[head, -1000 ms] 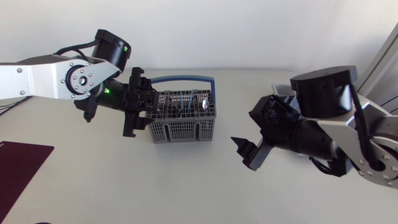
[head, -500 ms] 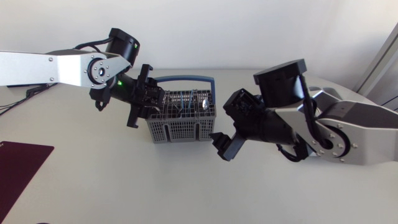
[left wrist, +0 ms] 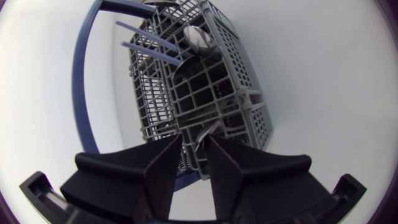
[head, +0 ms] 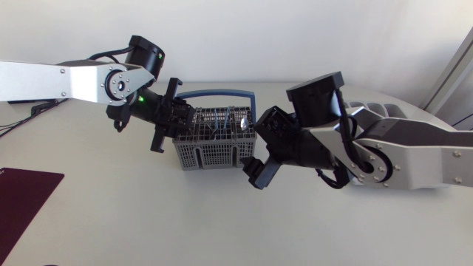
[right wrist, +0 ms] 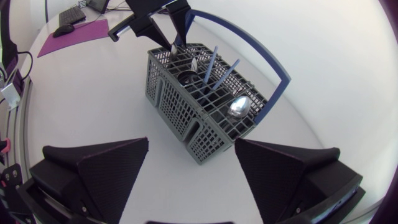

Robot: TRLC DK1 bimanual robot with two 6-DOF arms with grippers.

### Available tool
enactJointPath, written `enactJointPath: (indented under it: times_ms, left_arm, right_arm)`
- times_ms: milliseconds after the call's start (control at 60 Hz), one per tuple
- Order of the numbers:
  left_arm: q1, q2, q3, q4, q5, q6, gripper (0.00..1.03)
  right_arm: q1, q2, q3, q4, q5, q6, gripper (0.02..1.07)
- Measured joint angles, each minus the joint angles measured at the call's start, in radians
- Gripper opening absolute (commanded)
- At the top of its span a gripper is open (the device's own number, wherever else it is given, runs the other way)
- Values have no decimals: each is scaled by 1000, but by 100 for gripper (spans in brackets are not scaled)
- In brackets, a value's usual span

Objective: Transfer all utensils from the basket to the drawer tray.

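Head view: boxy grey lattice basket

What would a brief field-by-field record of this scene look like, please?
basket: grey mesh, blue handle, upright on the table
contents: spoon bowl-up, two blue-handled utensils, other metal pieces
left gripper: at one end of the basket, right at a metal utensil handle
right gripper: open, empty, beside the basket's other end
task state: utensils not yet out of the basket
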Motion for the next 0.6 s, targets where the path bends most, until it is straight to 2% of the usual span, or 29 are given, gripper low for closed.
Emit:
enactJointPath:
  times_ms: [167,233,300,600]
  left_arm:
    - [0,0,-18,11,16,0,20]
    - [0,0,-25,21,17,0,9]
    - [0,-1,-36,35,21,0,4]
    - [9,-29,-70,68,43,-1,4]
  right_arm:
    - [11,0,0,0,0,0,102]
    - [12,0,0,0,0,0,102]
    - [13,1,0,0,0,0,102]
    - [27,12,0,0,0,0,102]
